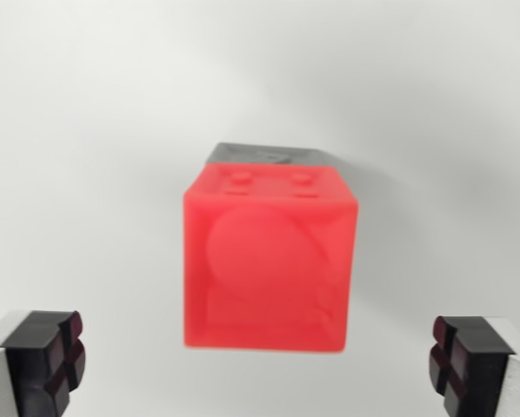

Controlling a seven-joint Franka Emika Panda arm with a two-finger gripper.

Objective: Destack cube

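Note:
A red cube (269,261) fills the middle of the wrist view, seen from above, with a round hollow in its top face. It rests on a dark grey cube (269,155), of which only a strip shows past the red cube's far edge. My gripper (260,369) is open. One dark fingertip (47,356) stands at the wrist view's left and the other fingertip (464,356) at the right, both wider apart than the red cube. Nothing lies between them, and the red cube sits just beyond their line.
A plain white surface (86,130) lies all around the stack. A soft shadow falls to the right of the cubes.

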